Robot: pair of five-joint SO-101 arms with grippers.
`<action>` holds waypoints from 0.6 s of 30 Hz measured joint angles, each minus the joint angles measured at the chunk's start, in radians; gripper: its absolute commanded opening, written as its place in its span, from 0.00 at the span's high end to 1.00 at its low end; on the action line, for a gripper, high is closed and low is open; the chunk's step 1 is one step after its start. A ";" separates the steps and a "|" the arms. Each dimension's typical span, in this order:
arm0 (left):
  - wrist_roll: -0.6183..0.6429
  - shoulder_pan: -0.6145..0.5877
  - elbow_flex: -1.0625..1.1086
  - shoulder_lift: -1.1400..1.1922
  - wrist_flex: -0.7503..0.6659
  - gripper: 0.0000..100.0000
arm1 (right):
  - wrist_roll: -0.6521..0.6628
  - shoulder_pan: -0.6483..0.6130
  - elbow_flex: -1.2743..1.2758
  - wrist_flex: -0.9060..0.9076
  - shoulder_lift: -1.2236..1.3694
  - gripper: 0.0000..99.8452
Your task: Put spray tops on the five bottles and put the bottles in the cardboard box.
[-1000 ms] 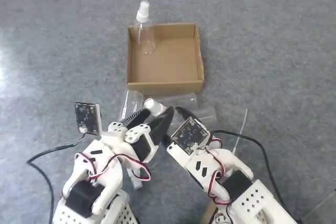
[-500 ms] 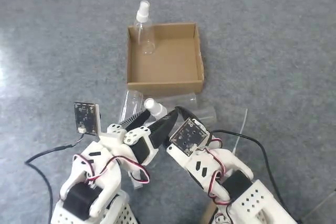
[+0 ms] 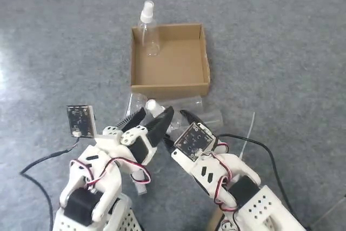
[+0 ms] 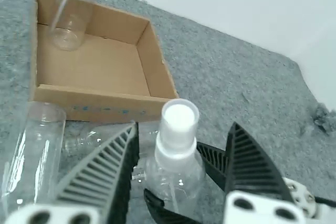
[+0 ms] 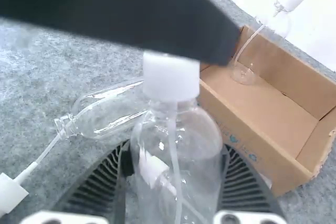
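Held bottle point(image 5: 173, 145): clear one, roughly upright, sitting between the two arms just in front of the cardboard box's near wall, with loose bottles lying around it.
Spray top point(image 4: 178, 121): white, sitting on the neck of the held bottle. Can't tell if it's seated all the way.
Right hand point(image 5: 173, 174): clamped on the held bottle's body, one finger on each side of the clear plastic.
Left hand point(image 4: 184, 127): fingers spread apart either side of the spray top, with a visible gap on both sides, so not gripping anything.
Cardboard box point(image 3: 178, 66): open, on the tabletop beyond the arms.
Boxed bottle point(image 3: 148, 33): already has its sprayer on, stands in the box's far corner and leans on the wall there.
Loose bottles point(image 4: 31, 145): clear, no tops, lying on their sides right by the box's front wall. Looks like three, but they overlap a bit.
Loose spray top point(image 5: 8, 195): white, lying on the tabletop, its thin tube pointing at the neck of one lying bottle.
Tabletop point(image 3: 281, 52): covered in grey, carpet-like stuff.
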 measured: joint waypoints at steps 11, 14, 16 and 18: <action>-0.003 -0.021 -0.032 0.000 0.000 0.75 | 0.000 0.000 0.000 0.000 0.000 0.89; 0.012 -0.018 -0.041 0.000 0.000 0.75 | 0.000 0.000 0.000 0.000 0.000 0.89; 0.020 -0.018 -0.043 0.000 0.000 0.75 | 0.000 0.000 0.000 0.000 0.000 0.89; 0.020 -0.031 -0.043 0.000 0.000 0.75 | 0.000 0.000 0.000 0.000 0.000 0.89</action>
